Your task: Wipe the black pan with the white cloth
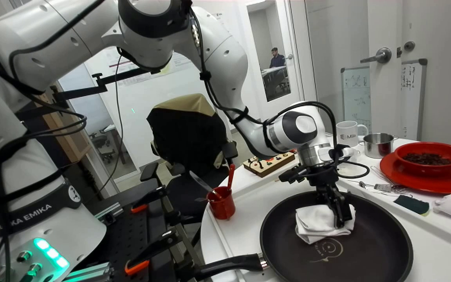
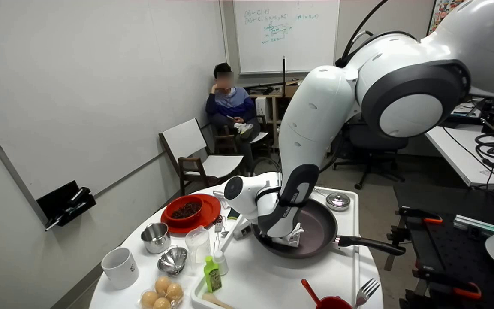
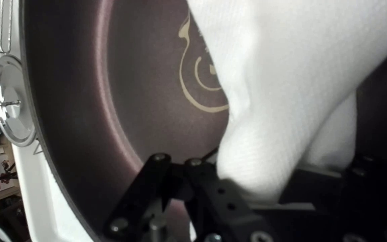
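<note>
The black pan [image 1: 382,235] lies on a white tray with its handle [image 1: 233,264] toward the robot base; the pan also shows in an exterior view [image 2: 317,227] and in the wrist view [image 3: 139,84]. The white cloth [image 1: 315,221] is folded and bunched inside the pan, beside the gold print. It also shows in an exterior view [image 2: 292,239] and fills much of the wrist view [image 3: 281,84]. My gripper [image 1: 339,219] points down into the pan, shut on the cloth, which is bunched between its fingers. In an exterior view the arm hides the fingers.
A red cup [image 1: 222,205] with utensils stands near the handle. A metal strainer [image 2: 338,201] lies by the pan's rim. A red plate and bowl [image 1: 431,158], metal cup [image 1: 378,145], white mug [image 1: 349,134] and green bottle [image 2: 212,274] stand around. The white tray [image 2: 354,223] has a raised rim.
</note>
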Controlling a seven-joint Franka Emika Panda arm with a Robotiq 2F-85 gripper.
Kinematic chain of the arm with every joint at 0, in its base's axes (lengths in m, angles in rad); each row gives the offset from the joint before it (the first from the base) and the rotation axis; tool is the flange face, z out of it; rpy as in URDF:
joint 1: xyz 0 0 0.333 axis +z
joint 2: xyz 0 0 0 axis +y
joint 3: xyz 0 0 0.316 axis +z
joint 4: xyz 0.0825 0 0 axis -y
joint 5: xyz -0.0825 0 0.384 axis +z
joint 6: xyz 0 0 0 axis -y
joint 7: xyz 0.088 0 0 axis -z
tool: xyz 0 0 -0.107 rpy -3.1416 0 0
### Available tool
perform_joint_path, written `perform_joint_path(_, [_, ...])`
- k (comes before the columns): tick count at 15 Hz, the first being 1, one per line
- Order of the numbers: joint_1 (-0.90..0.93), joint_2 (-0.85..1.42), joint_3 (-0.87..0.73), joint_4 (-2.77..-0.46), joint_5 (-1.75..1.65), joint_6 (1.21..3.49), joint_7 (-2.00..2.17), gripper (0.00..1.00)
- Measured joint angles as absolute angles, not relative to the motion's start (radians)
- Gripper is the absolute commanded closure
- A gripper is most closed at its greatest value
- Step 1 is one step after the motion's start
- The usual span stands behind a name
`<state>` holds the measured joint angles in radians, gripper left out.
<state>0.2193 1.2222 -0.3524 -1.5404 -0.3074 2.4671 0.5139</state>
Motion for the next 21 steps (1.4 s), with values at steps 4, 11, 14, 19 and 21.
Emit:
perform_joint_path(4, [0.219, 1.213, -0.355, -1.565, -0.307, 2.490, 0.486, 0.95])
perform_joint_path(11, [0.215, 1.195, -0.381, -1.629, -0.307, 2.511, 0.462, 0.95])
perform_joint_path(14, [0.207, 1.197, -0.405, -1.649, -0.307, 2.512, 0.466, 0.95])
perform_joint_path(19, [0.202, 1.206, -0.446, -1.675, -0.305, 2.544, 0.510, 0.95])
perform_joint_path(21, [0.202, 1.207, -0.455, -1.680, -0.303, 2.553, 0.528, 0.96])
